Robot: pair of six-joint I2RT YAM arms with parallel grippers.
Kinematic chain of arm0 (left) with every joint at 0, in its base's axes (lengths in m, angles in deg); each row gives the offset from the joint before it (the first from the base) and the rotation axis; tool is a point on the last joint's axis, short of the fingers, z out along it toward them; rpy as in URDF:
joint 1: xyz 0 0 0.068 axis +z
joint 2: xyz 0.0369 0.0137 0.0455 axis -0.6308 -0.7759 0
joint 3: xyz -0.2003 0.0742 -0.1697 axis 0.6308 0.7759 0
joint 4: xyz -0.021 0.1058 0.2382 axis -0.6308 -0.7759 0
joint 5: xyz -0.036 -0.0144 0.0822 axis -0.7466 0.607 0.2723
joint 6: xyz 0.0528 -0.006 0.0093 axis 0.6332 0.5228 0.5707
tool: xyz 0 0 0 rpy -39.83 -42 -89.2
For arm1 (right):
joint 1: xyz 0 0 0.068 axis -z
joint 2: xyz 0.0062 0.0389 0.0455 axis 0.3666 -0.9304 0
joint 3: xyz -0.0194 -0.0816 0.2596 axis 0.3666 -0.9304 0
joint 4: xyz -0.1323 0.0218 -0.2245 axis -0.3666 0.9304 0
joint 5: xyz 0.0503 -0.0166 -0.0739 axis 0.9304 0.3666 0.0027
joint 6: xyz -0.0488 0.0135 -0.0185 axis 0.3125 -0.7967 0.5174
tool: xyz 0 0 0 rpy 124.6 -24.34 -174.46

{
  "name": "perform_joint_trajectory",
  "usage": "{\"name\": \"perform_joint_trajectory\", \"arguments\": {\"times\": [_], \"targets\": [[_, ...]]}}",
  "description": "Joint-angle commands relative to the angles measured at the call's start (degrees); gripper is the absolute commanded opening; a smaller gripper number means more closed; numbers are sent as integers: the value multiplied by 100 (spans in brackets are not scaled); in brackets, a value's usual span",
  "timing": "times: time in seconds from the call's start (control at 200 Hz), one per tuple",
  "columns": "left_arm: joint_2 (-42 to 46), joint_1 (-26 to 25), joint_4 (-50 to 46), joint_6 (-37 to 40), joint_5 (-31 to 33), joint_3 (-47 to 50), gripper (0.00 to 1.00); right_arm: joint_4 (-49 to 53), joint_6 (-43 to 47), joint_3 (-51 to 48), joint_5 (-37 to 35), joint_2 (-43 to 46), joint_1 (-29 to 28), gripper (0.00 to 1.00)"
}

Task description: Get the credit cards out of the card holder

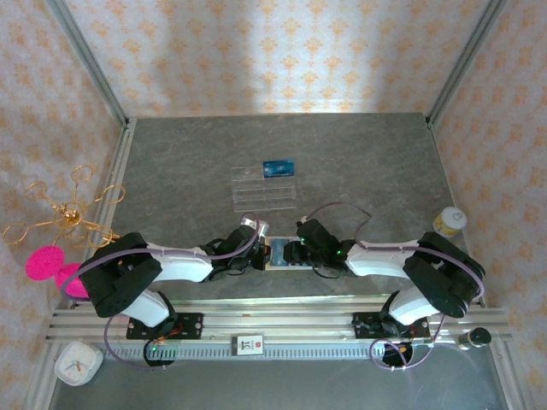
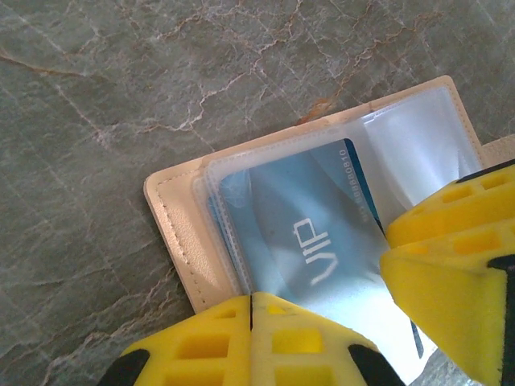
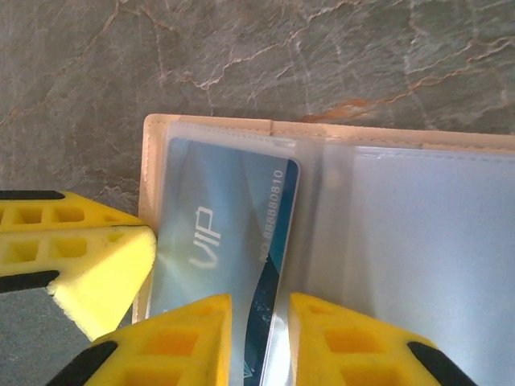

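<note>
Two claws on your open holder (image 2: 173, 233) — left gripper (image 2: 251, 304) pinched shut at its edge; right gripper (image 3: 261, 304) parted narrowly, astride the edge of the card (image 3: 213, 233).

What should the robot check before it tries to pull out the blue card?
1. Card holder lies open on the table: ok.
2. Blue card sits in its clear pocket, in plain sight: ok.
3. Left claw shut, tip at the holder's edge: ok.
4. Right claw open astride the card's edge: ok.
5. Fingers will catch the card, not just the pocket: cannot tell.
6. Clear tray has free compartments: ok.
</note>
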Motion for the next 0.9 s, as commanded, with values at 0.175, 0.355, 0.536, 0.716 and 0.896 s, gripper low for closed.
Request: {"name": "perform_joint_trajectory", "arguments": {"times": [0.175,0.355,0.536,0.716,0.896], "targets": [[783,-44,-700,208,106,-52,0,-114,100,-59,149,515,27,25],[385,-39,-495,246,115,-167,0,-410,-21,-85,276,218,24,25],[115,-41,-282,207,80,-133,0,-470,-29,-57,277,135,23,25],[-43,-33,-153,150,35,-53,0,-456,-55,-70,196,-10,23,24],[-102,-35,-72,122,-31,-8,0,-674,-146,-159,282,-244,23,24]]}}
